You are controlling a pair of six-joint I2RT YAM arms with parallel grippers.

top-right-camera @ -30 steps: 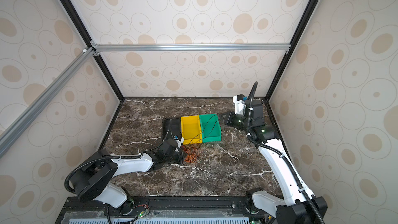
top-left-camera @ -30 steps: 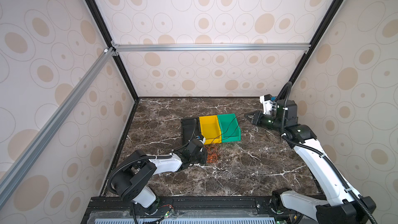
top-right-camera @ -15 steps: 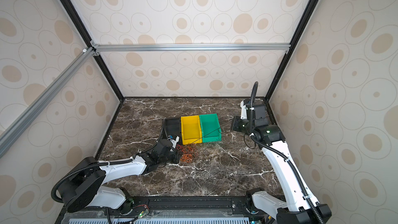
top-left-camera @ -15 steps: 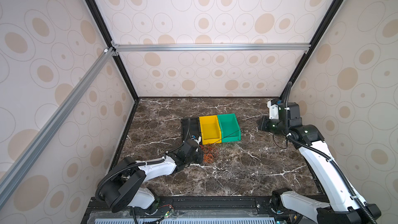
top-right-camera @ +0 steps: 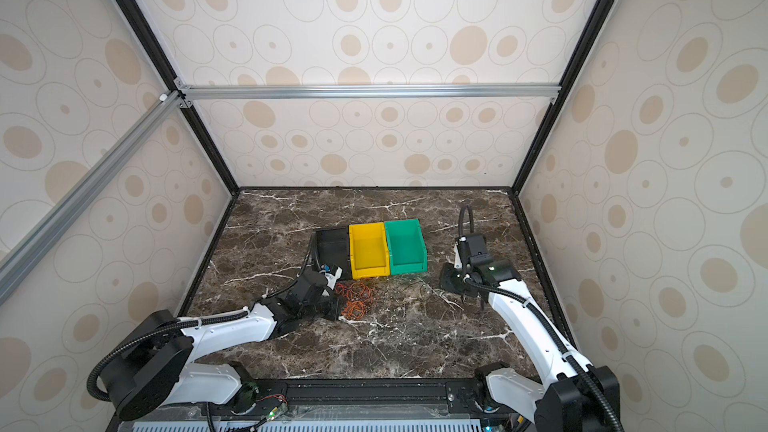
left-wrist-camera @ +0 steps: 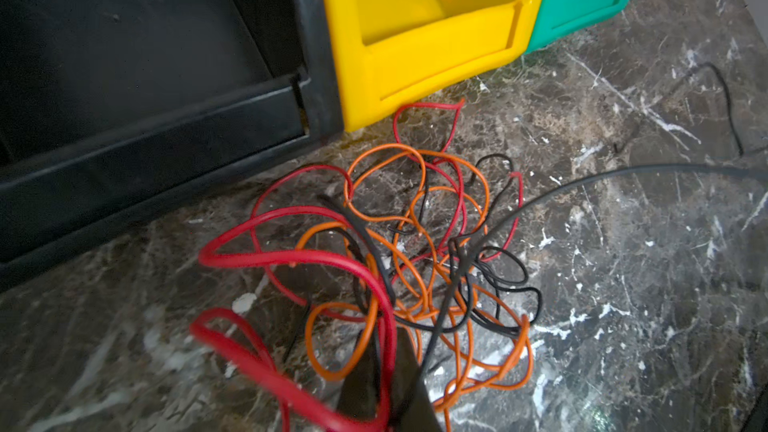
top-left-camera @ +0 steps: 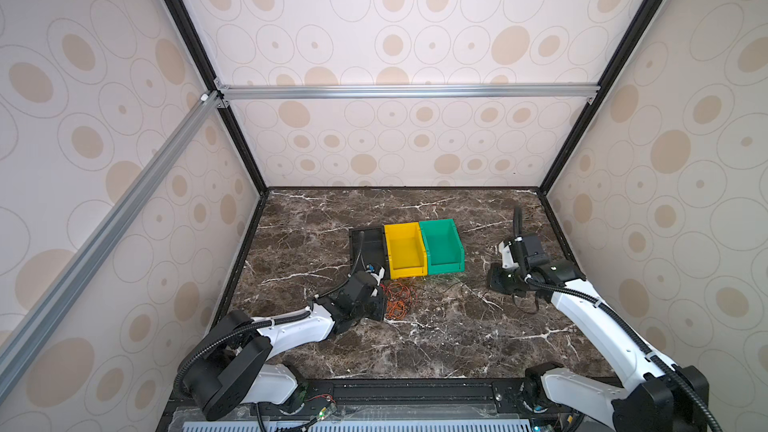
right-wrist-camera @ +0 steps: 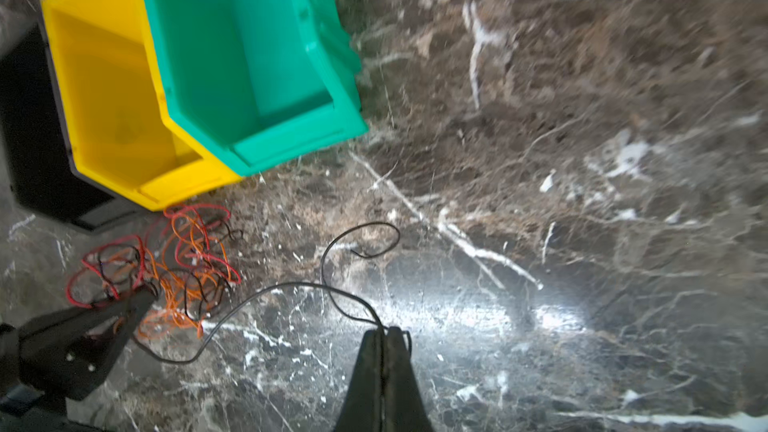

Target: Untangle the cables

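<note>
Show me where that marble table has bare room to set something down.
Free: near table between the arms; far strip behind the bins. Crowded: cables before the yellow bin, strung from left gripper to right gripper.

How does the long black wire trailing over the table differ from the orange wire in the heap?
The black wire sweeps out in one long open curve; the orange wire curls in tight loops by the yellow bin. The right gripper is shut on the black wire; the orange wire lies outside that grip. Both are thin, bendy and meet in one tangle.
</note>
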